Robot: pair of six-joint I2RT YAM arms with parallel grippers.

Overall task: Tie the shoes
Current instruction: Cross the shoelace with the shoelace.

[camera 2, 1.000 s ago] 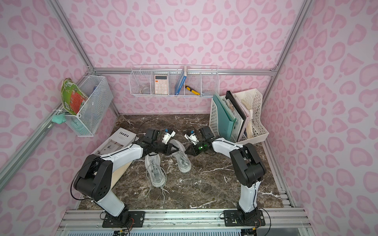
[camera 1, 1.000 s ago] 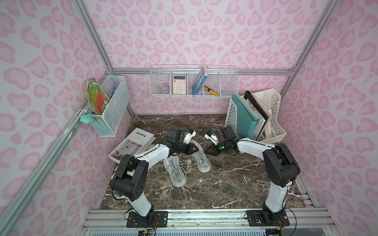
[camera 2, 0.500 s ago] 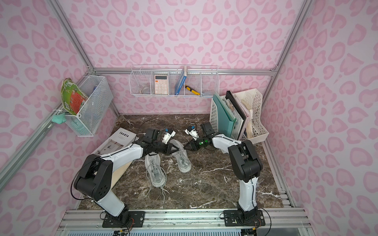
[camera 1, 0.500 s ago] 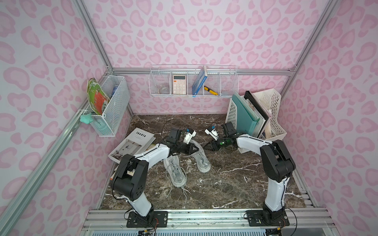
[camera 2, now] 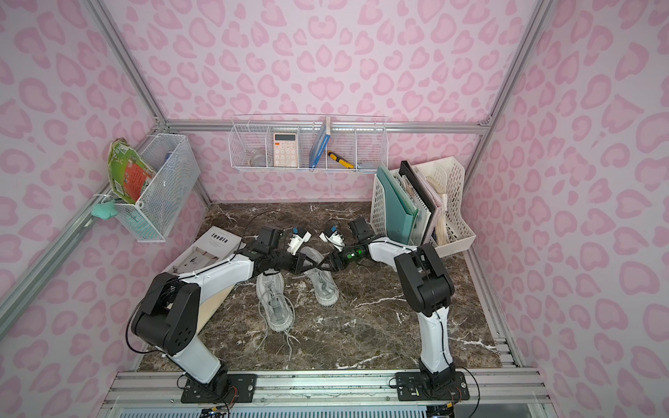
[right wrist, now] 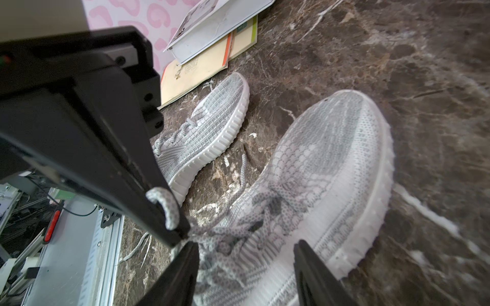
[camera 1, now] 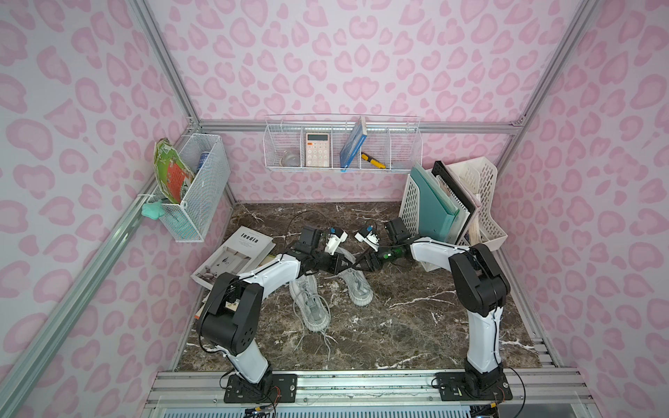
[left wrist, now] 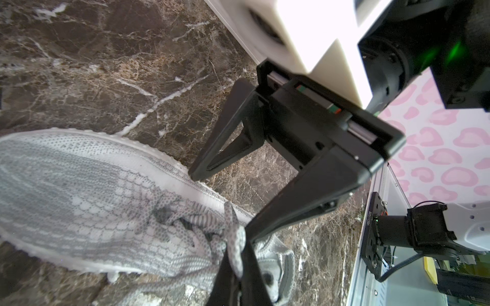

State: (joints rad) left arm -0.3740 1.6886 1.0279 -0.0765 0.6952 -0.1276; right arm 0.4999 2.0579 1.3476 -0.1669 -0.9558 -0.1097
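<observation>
Two light grey knit shoes lie side by side on the marble table [camera 1: 416, 325] in both top views. The nearer shoe [camera 1: 309, 304] [camera 2: 275, 300] has loose laces [camera 1: 315, 340] trailing forward. Over the farther shoe [camera 1: 356, 286] [camera 2: 324, 286] [right wrist: 318, 172] both grippers meet tip to tip. My left gripper [camera 1: 348, 267] [left wrist: 240, 267] is shut on a loop of that shoe's lace [left wrist: 236, 246] [right wrist: 165, 209]. My right gripper [camera 1: 361, 265] [right wrist: 246, 265] stands open over the laced part of the shoe, with nothing pinched between its fingers [right wrist: 183, 273].
Books and a magazine [camera 1: 235, 253] lie at the table's left edge, close to the nearer shoe. A white file rack [camera 1: 452, 206] with folders stands at the back right behind the right arm. Wire baskets [camera 1: 340, 144] [camera 1: 192, 184] hang on the walls.
The right gripper's jaws have spread apart and its tips have come closer to the left gripper. The left gripper has kept its place, shut on the lace.
</observation>
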